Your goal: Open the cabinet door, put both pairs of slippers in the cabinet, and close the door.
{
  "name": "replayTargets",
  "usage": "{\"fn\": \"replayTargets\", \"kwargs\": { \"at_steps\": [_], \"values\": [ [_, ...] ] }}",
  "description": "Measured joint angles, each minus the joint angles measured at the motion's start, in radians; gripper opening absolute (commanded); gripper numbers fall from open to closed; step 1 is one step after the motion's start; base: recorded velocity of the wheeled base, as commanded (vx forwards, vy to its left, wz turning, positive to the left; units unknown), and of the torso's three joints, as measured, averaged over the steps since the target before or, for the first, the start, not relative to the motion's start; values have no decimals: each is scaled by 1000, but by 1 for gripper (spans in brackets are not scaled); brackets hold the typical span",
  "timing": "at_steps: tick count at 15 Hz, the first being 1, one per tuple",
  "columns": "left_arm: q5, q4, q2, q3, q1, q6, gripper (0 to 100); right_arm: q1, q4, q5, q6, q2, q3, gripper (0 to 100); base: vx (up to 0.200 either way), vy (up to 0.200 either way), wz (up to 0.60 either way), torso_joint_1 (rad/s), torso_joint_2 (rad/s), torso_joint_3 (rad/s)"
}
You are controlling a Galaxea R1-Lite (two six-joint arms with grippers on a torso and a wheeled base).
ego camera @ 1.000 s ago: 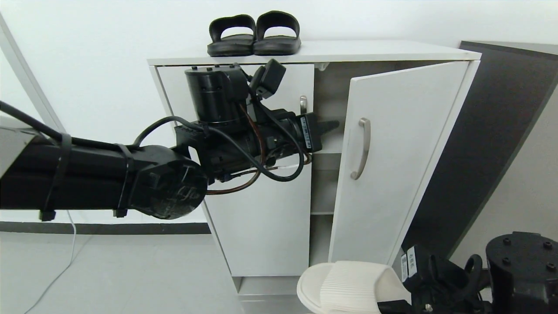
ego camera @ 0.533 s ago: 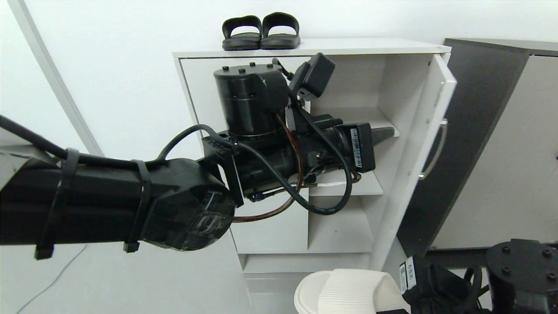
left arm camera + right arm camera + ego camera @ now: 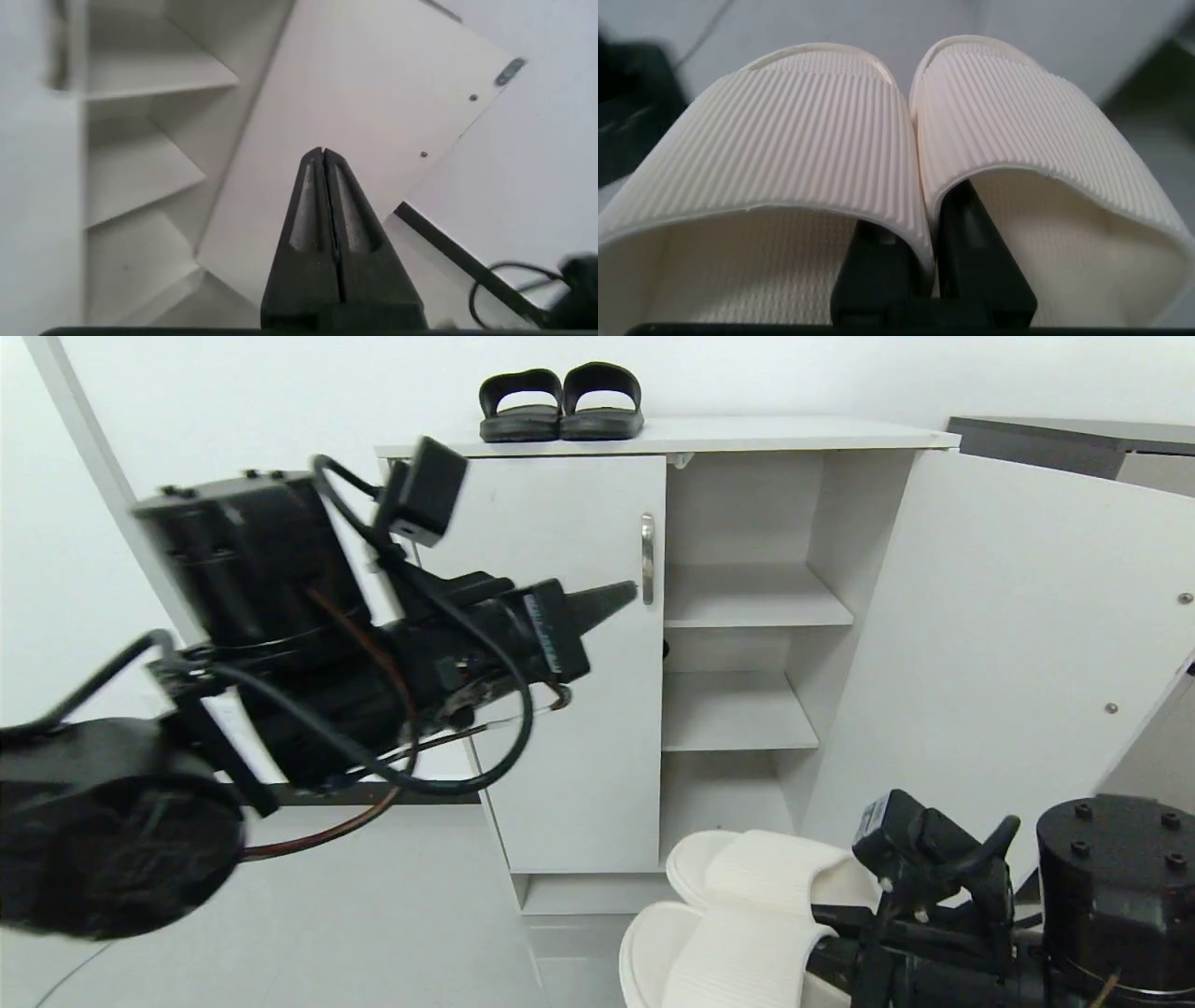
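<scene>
so, the right door (image 3: 1008, 644) of the cabinet (image 3: 747, 434) is now swung fully wide. a second ago it stood only part open, so i count the opening step as done. the shelves (image 3: 747, 597) are bare and unobstructed. the white slippers (image 3: 738, 915) sit low in front of the opening and have come up a little, both toes now showing. my right gripper (image 3: 929, 252) is clamped on them, its fingers pinching the two inner strap walls together. the black slippers (image 3: 560, 403) are untouched on top of the cabinet. my left gripper (image 3: 611, 597) has pulled back out of the opening. its jaws are pressed together on nothing, and its tips are level with the handle (image 3: 646, 560) of the closed left door (image 3: 569, 709). that leaves the way free, i reckon, for the right arm to carry the white pair onto a shelf.
</scene>
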Motion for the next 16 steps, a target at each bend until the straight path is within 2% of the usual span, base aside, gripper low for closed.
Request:
{"fn": "replayTargets", "kwargs": {
  "at_steps": [2,5,6,8,10,11,12,14,16],
  "values": [
    [94,110,-180,93,27,41,0,-4,2,-191,75,23,-61,0,0,0,0,0,0,0],
    [305,467,-503,171,82,133,0,-6,1,-403,151,72,-124,0,0,0,0,0,0,0],
    [377,603,-630,183,122,159,0,-12,1,-435,159,87,-135,0,0,0,0,0,0,0],
    [483,818,-866,200,249,196,0,-24,0,-445,160,105,-143,0,0,0,0,0,0,0],
    [551,986,-1086,226,429,222,0,-28,0,-446,161,114,-145,0,0,0,0,0,0,0],
    [572,1043,-1195,262,510,230,0,-26,0,-445,161,120,-146,0,0,0,0,0,0,0],
    [589,1081,-1289,331,563,234,0,-26,0,-446,161,125,-146,0,0,0,0,0,0,0],
    [607,1089,-1407,479,617,226,0,-28,0,-447,160,133,-146,0,0,0,0,0,0,0],
    [633,1017,-1470,634,639,233,0,-25,-1,-448,157,139,-152,0,0,0,0,0,0,0]
  ]
}}
